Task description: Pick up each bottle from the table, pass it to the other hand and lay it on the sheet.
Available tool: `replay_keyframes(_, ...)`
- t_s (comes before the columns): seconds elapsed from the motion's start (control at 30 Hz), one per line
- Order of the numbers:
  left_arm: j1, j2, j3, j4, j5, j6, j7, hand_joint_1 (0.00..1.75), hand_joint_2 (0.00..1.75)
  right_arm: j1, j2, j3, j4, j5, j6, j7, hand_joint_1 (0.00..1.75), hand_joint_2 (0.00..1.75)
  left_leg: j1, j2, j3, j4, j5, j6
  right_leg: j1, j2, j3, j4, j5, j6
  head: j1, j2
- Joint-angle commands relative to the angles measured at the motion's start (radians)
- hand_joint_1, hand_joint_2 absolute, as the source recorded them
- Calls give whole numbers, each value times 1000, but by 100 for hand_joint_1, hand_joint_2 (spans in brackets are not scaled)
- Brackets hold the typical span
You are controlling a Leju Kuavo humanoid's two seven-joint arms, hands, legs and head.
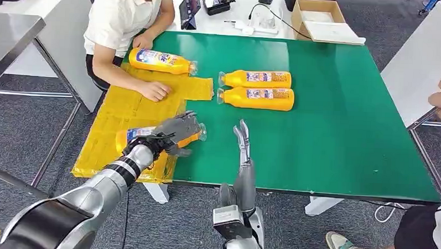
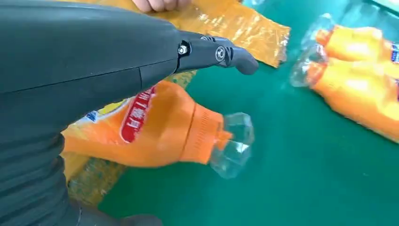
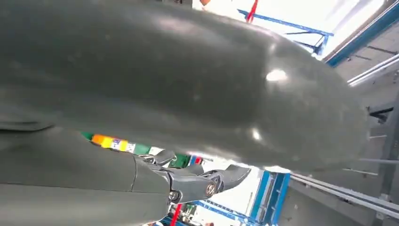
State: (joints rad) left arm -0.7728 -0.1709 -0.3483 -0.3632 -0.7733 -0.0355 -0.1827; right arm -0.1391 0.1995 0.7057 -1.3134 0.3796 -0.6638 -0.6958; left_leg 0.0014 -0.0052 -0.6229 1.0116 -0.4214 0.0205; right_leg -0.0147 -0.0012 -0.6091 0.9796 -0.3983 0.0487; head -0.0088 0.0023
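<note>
One bottle (image 1: 151, 136) sits low left of the head view, released by the left hand (image 1: 176, 133) on the sheet (image 1: 119, 121); right hand (image 1: 243, 137) spread, empty. Next, probably: draw the left hand away.

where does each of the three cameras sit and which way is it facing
Head view: high on the body, looking forward and down at the green table; both arms show, left hand on a bottle, right hand empty.
Left wrist view: behind the left hand, facing the same bottle at the sheet.
Right wrist view: behind the right hand, tilted toward the room.
</note>
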Motion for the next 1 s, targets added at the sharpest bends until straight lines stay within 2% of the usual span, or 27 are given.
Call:
replay_keyframes(0.03,-2,-17,81,-9,53,52,-46,0,175,-19,-17,12,56,3,-34,-2,0,0,0,1,3,-1,-1,-1,1,0,3,-1,-1,-1,0,0)
replay_keyframes(0.1,28,-24,124,-54,111,107,-101,0,175,-8,-17,11,46,13,-34,-2,0,0,0,1,4,-1,-1,-1,1,1,4,-1,-1,-1,0,0)
replay_keyframes(0.13,50,-28,141,-92,144,124,-144,0,175,3,-15,3,32,24,-34,-2,0,0,1,2,10,0,-4,-2,1,1,9,-1,-3,-3,0,0)
replay_keyframes(0.17,91,-33,159,-160,196,129,-198,0,175,16,-17,-1,14,37,-34,-2,0,0,0,1,4,-1,-1,-1,0,1,4,-1,-1,-1,0,0)
replay_keyframes(0.27,115,-31,150,-198,200,127,-194,0,175,26,-20,0,5,42,-34,-2,0,0,0,1,5,-1,-2,-1,0,1,4,-1,-2,-2,0,0)
replay_keyframes(0.37,212,-26,152,-384,336,106,-222,0,175,50,-32,3,-70,33,-34,-2,0,0,0,1,4,-1,-2,-1,0,1,3,-1,-1,-1,0,0)
replay_keyframes(0.47,379,-4,96,-681,481,113,-211,0,175,80,-77,8,-154,-5,-34,-2,0,0,0,2,4,-1,-2,-1,0,2,3,-1,-1,-1,0,0)
replay_keyframes(0.57,405,2,84,-721,495,113,-204,0,175,87,-82,4,-164,-5,-34,-2,0,0,0,3,4,-1,-3,-1,0,2,4,-1,-2,-1,0,0)
replay_keyframes(0.6,448,9,70,-782,523,126,-201,0,175,97,-90,7,-179,-24,-34,-2,0,0,0,3,7,0,-5,-1,1,2,7,0,-4,-2,0,0)
replay_keyframes(0.63,479,16,50,-833,566,138,-205,0,175,109,-92,1,-210,-37,-34,-2,0,175,0,2,3,-1,-2,-1,0,1,2,-1,-1,-1,0,0)
replay_keyframes(0.67,487,15,46,-843,573,143,-205,0,175,110,-94,5,-212,-43,-34,-2,0,175,1,3,6,-1,-4,-1,1,2,6,-1,-3,-2,0,0)
replay_keyframes(0.8,591,53,-24,-995,722,183,-184,0,175,137,-110,-14,-253,-230,-34,-2,0,175,0,2,3,-1,-3,-1,0,2,2,-1,-2,-2,0,0)
replay_keyframes(0.83,612,55,-22,-1015,742,209,-184,0,175,153,-98,-46,-224,-243,-34,-2,0,0,0,3,5,-1,-4,-1,0,2,4,-1,-3,-2,0,0)
replay_keyframes(0.9,658,76,-32,-1064,764,239,-187,0,175,165,-93,-93,-198,-257,-17,-2,0,0,0,3,7,-2,-4,-1,0,2,6,-2,-3,-2,0,0)
replay_keyframes(1.0,658,76,-32,-1064,764,239,-187,0,175,165,-93,-93,-198,-257,-17,-2,0,0,0,2,7,-2,-4,-1,1,2,6,-2,-3,-2,0,0)
